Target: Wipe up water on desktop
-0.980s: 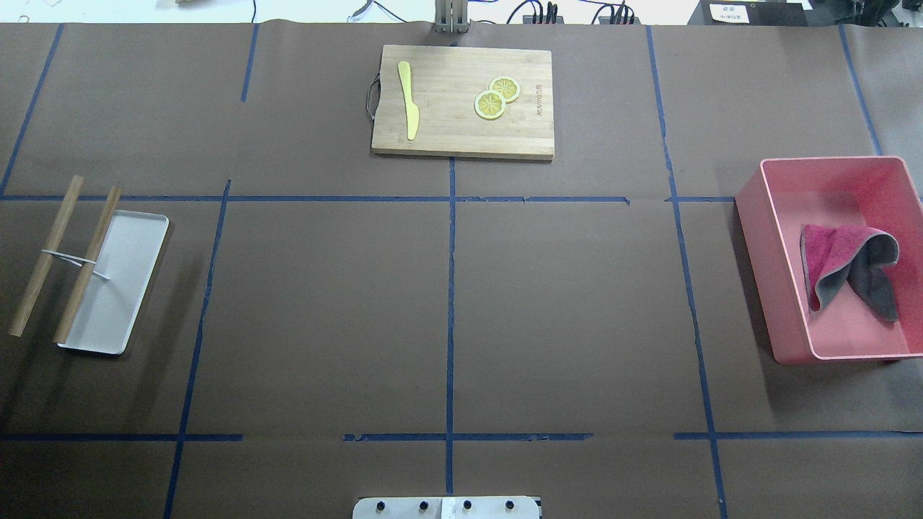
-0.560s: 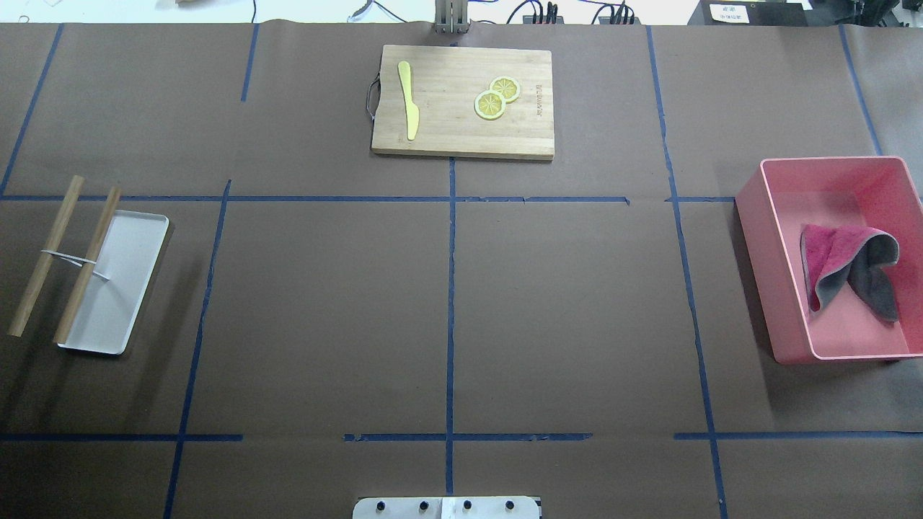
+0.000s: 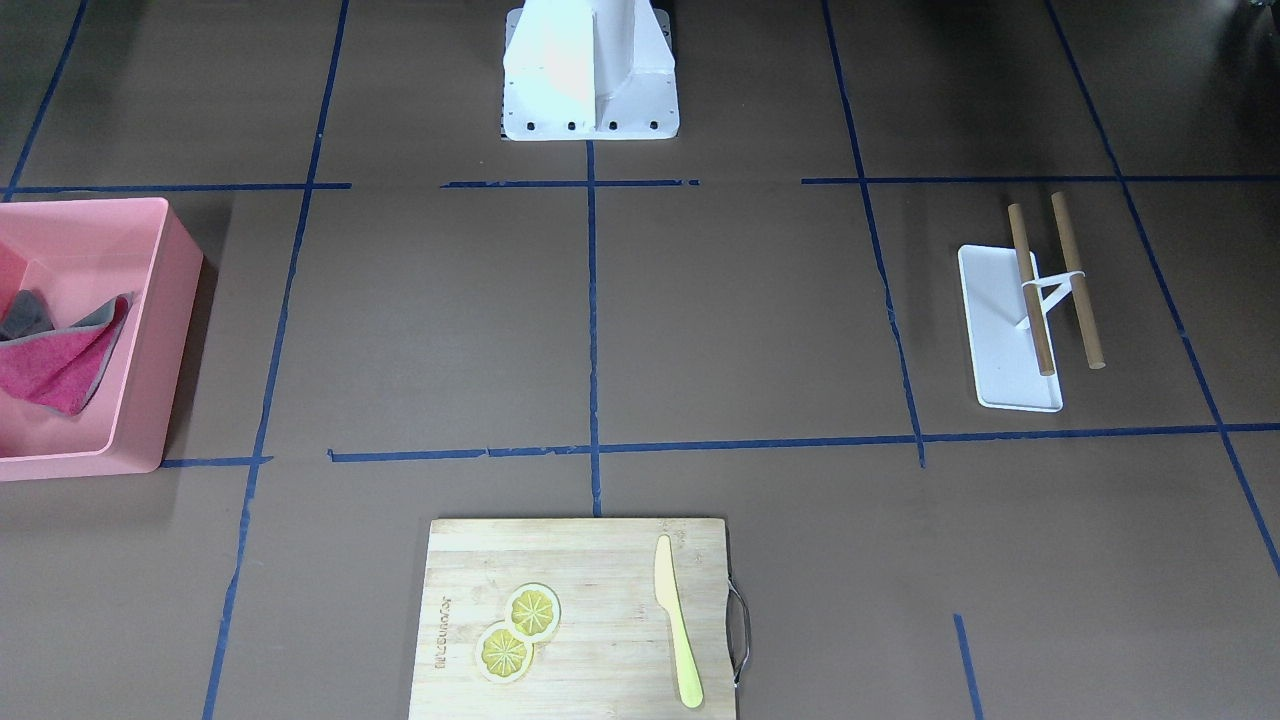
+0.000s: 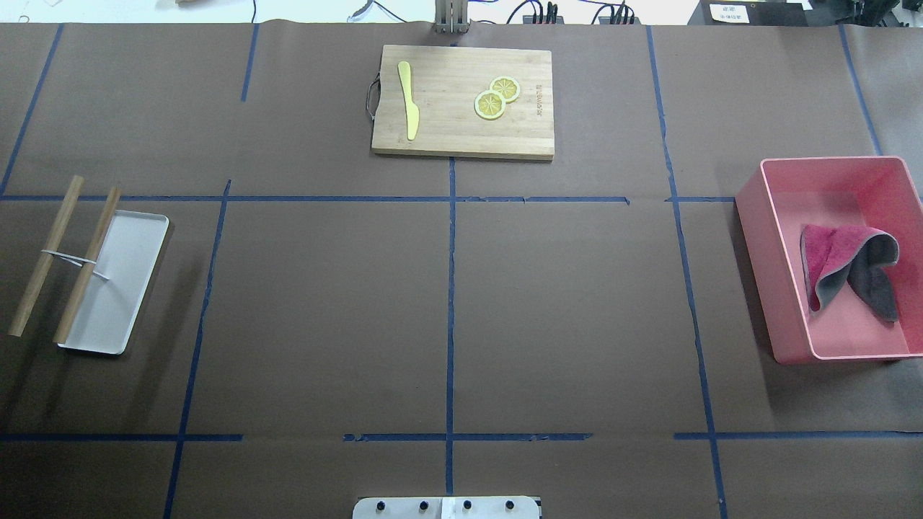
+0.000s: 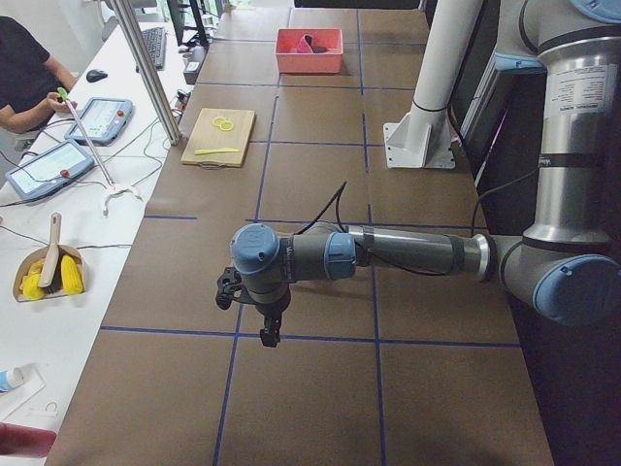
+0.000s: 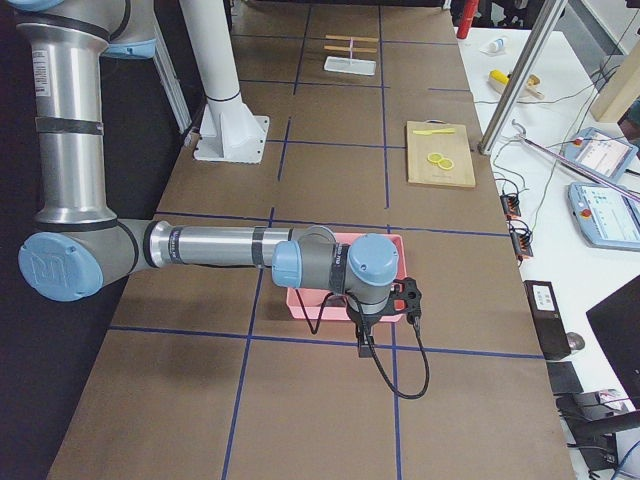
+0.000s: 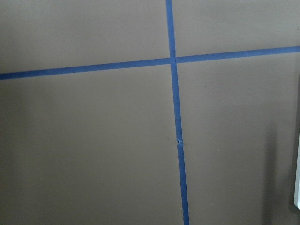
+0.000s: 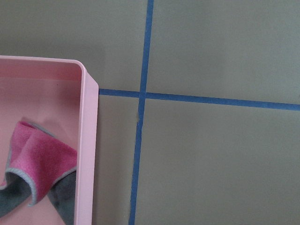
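overhead | objects: none displaced | shadow on desktop (image 4: 189,288) beside white tray (image 4: 122,288): slightly deeper

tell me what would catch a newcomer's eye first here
The pink bin at the robot's right edge of the brown desktop stands out most, with a crumpled pink-and-grey cloth lying inside it. Next comes the bamboo cutting board at the far middle, carrying a yellow knife and two lemon slices. At the robot's left sits a white tray with two wooden sticks by its outer edge.

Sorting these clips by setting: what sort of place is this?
Likely a robotics lab staged as a kitchen: a desktop marked with a tape grid, a robot arm over it, and a cutting board with a yellow knife.
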You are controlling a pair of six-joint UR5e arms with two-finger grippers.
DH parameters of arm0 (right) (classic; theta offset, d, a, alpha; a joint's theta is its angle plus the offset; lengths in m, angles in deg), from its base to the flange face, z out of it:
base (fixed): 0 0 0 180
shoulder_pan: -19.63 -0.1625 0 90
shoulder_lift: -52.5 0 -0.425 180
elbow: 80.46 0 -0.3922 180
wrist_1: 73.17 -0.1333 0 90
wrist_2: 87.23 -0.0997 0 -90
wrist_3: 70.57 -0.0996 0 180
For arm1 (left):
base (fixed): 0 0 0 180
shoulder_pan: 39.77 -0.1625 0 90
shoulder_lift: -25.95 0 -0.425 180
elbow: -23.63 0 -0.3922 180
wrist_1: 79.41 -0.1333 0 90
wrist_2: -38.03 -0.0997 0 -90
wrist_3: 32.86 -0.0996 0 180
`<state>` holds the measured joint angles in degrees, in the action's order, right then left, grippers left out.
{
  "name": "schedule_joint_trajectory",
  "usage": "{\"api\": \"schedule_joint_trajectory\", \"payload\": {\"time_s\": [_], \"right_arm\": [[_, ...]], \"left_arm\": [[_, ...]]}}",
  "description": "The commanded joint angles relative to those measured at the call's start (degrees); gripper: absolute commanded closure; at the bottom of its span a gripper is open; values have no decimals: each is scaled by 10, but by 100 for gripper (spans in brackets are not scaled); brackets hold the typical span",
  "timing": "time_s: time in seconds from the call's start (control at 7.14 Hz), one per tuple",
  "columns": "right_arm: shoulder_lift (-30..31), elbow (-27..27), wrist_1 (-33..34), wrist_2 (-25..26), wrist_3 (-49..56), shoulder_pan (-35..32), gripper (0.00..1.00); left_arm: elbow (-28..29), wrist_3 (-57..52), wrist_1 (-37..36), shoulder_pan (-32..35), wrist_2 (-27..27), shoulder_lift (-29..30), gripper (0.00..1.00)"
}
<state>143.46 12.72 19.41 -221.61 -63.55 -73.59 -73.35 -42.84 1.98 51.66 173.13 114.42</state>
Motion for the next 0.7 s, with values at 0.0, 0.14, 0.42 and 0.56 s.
{"api": "schedule_joint_trajectory", "payload": {"time_s": [0.0,0.14,0.42,0.56], "right_arm": [[-1,-1,1,2,-2,3,0],[-1,-1,1,2,-1,8,0],[0,-3,2,3,-1,15,0],[0,-5,2,3,-2,16,0]], "left_arm": [[-5,-1,-1,0,-2,-6,0],[-3,0,-5,0,-2,-6,0],[1,-1,-8,-2,-2,-11,0],[10,-1,-8,-2,-2,-13,0]]}}
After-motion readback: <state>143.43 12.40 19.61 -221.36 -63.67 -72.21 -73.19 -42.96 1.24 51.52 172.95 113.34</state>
